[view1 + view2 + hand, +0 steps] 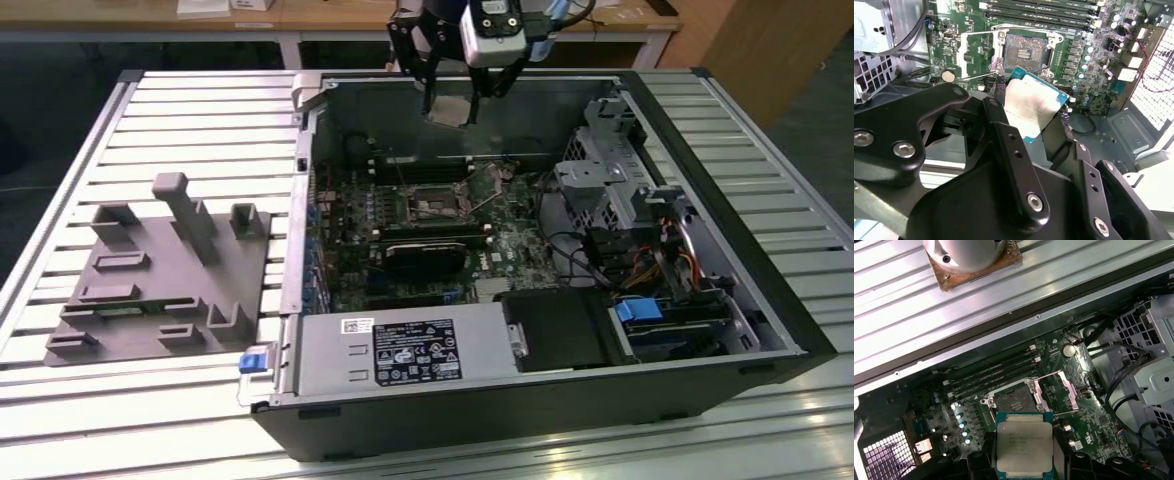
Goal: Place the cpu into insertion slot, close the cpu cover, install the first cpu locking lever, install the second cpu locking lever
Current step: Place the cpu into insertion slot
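My gripper (457,100) hangs over the back of the open computer case, shut on the cpu (451,108), a flat square chip with a silver-grey face. In both wrist views the cpu (1031,105) (1025,444) sits between the black fingers (1004,145), above the board and a little off to one side of the insertion slot (1024,50) (1013,401). The insertion slot (434,203) lies bare, its dark centre showing. The cpu cover (1061,389) (976,55) is swung open beside the slot, with a thin lever (974,77) lying along it.
A black rectangular block (427,255) sits on the board just in front of the slot. Long memory slots (994,372) run behind it. A drive cage (614,180) with cables fills the exterior view's right, and a power supply (387,352) the front. A grey fixture (160,270) stands on the slatted table.
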`<move>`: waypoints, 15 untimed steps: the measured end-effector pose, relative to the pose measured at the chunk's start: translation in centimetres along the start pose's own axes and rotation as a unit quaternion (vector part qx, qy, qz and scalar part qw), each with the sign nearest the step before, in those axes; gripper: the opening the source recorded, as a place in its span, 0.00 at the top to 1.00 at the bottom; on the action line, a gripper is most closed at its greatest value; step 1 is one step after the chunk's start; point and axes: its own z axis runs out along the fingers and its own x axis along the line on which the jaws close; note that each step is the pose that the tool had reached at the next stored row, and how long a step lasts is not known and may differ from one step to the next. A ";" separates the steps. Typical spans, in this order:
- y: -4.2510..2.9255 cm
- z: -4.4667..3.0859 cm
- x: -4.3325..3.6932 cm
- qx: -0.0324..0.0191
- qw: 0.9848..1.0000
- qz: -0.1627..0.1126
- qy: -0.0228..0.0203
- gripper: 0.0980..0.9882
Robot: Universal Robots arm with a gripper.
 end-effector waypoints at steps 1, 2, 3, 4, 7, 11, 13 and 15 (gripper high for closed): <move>0.00 0.01 0.00 0.000 1.000 0.002 0.000 0.51; 0.00 0.03 0.00 0.000 1.000 0.005 0.000 0.51; 0.00 0.04 0.00 0.000 1.000 0.007 -0.001 0.51; -0.01 0.05 0.00 0.000 1.000 0.010 -0.001 0.51; -0.01 0.10 0.00 0.000 1.000 0.017 -0.002 0.51; -0.02 0.16 0.00 -0.001 1.000 0.027 -0.002 0.51; -0.02 0.18 0.00 -0.001 0.999 0.033 -0.003 0.51; -0.02 0.21 0.00 -0.001 0.999 0.038 -0.003 0.51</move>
